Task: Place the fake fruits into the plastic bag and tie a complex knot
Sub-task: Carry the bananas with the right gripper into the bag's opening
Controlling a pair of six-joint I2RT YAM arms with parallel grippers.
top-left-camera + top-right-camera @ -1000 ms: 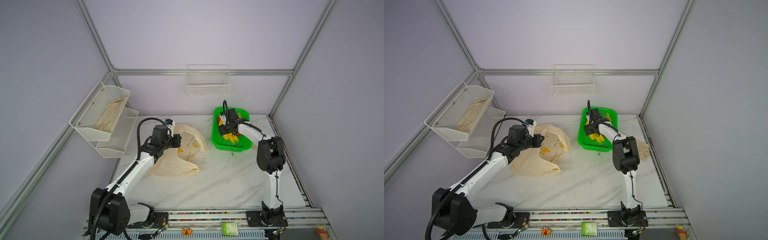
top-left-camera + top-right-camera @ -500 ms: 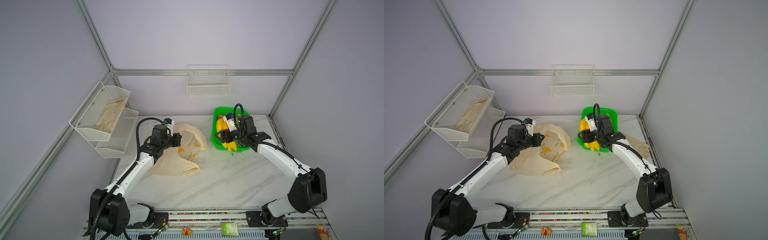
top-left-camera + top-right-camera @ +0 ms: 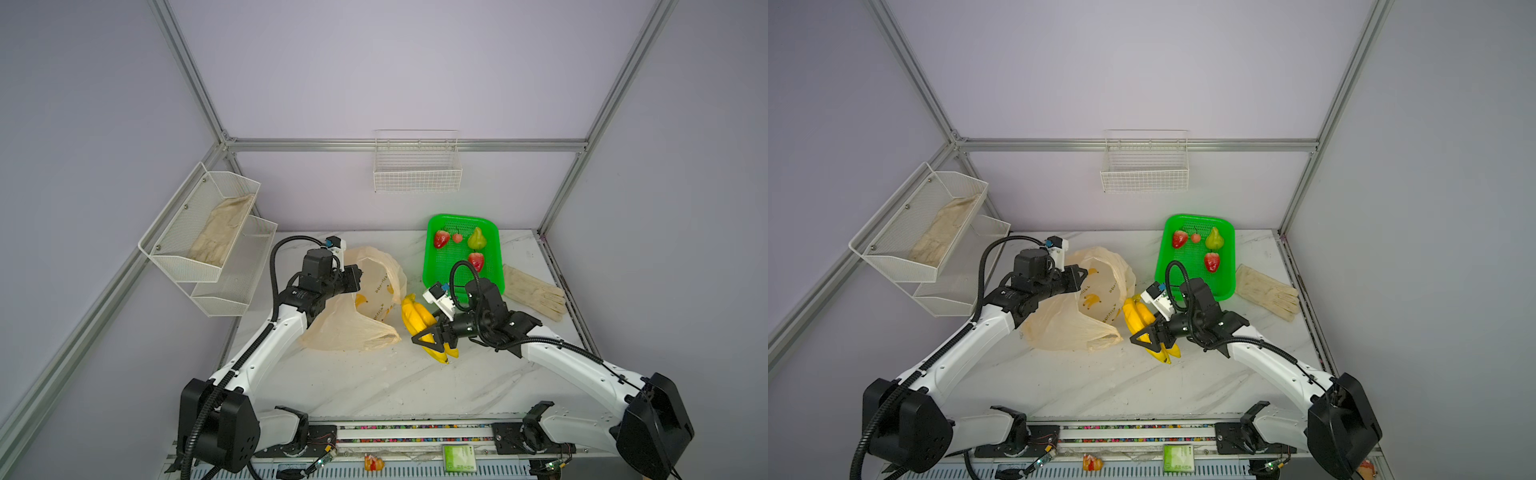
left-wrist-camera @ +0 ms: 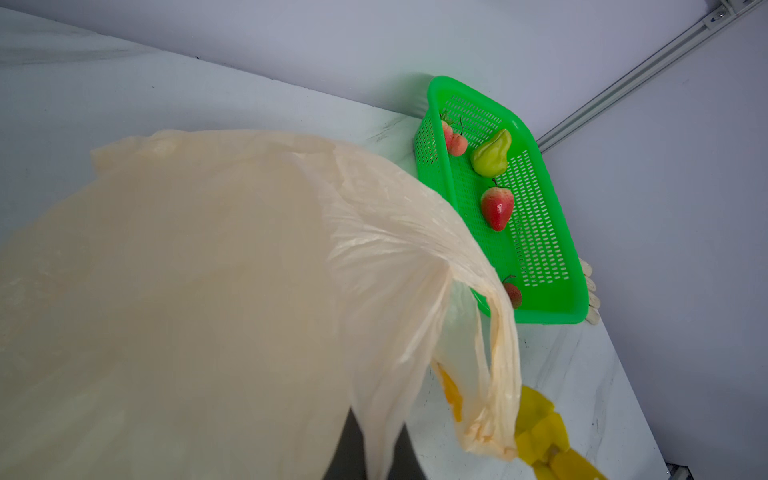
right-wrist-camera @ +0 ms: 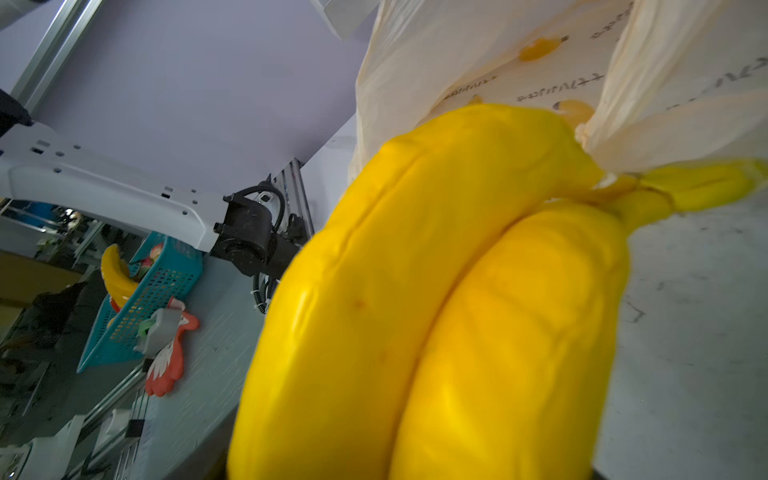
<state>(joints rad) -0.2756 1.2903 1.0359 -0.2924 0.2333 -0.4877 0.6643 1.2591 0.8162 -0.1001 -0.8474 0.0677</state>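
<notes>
The left wrist view alone showed a small red fruit [image 4: 513, 293] by the near rim of the green basket [image 4: 552, 316], a spot the right arm's cable [image 3: 457, 270] hid in both top views. The right wrist view alone showed the banana bunch [image 5: 415, 291] with its stem end touching a handle loop of the plastic bag [image 5: 478, 54].

In a top view the right gripper [image 3: 432, 334] had its fingers spread wide and clamped across the bunch, just right of the bag's mouth. The bunch's long axis ran far to near. Its stem end was far, beside the bag, and its tips were near and low over the table [image 3: 374, 382].

The left gripper [image 3: 356, 277] was pinched fully together on the bag's raised rim, with the mouth facing right.

The basket held two strawberries [image 3: 441, 239] [image 3: 476, 261], a cherry [image 3: 457, 237] and a pear [image 3: 476, 238].
</notes>
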